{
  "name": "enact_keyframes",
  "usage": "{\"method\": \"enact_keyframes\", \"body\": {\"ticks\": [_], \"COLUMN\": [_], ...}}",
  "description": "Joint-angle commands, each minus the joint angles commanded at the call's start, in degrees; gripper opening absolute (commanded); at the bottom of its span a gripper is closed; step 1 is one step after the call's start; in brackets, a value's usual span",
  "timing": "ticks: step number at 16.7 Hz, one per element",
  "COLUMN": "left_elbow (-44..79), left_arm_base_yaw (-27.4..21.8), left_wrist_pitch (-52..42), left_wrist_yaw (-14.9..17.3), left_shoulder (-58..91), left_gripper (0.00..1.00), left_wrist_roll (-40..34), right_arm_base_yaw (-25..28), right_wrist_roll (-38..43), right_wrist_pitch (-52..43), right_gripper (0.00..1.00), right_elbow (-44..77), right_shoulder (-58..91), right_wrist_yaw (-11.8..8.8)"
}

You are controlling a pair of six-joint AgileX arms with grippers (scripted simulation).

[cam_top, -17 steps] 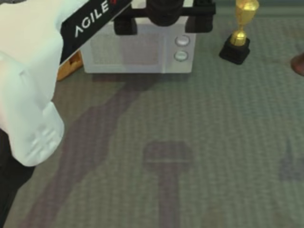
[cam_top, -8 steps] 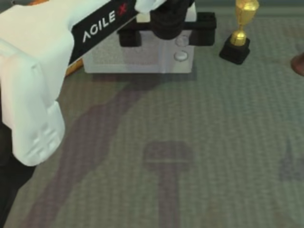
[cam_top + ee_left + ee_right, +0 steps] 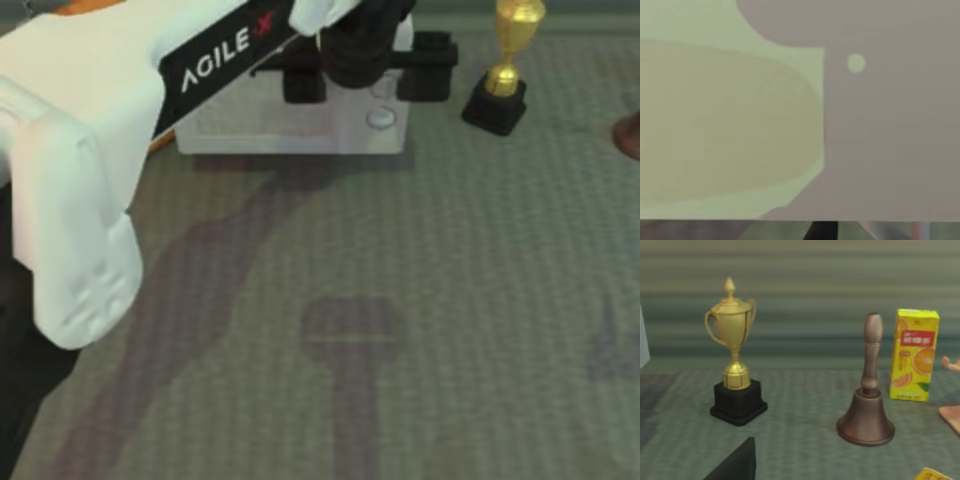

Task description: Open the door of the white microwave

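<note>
Change: your left gripper point(image 3: 360, 78) has narrowed its spread since half a second ago.
Jaws: released, over the white microwave point(image 3: 290, 125) at the frame's top centre.
Door point(image 3: 255, 122): closed, just below-left of them.
Right gripper: out of view.

The white microwave point(image 3: 290, 128) stands at the table's far edge; its door point(image 3: 262, 122) shut.

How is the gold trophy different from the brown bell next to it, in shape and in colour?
The trophy is shiny gold, with two side handles and a pointed lid; the bell is dull brown, with one plain upright handle. The trophy stands on a square black base; the bell rests on its own round flared rim. The trophy reaches higher in the right wrist view. Both stand upright on the table, apart from each other.
</note>
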Motion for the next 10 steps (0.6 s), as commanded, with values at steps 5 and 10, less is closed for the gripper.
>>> {"method": "enact_keyframes", "body": {"ticks": [5,10], "left_elbow": [0.0,0.0], "left_arm_base_yaw": [0.0,0.0], "left_wrist_pitch": [0.0,0.0], "left_wrist_yaw": [0.0,0.0], "left_shoulder": [0.0,0.0], "left_gripper": [0.0,0.0], "left_wrist_roll": [0.0,0.0], "right_arm_base_yaw": [0.0,0.0], "right_wrist_roll": [0.0,0.0], "right_wrist_pitch": [0.0,0.0], "right_gripper": [1.0,1.0], "right_elbow": [0.0,0.0], "right_shoulder": [0.0,0.0], "right_wrist_yaw": [0.0,0.0]}}
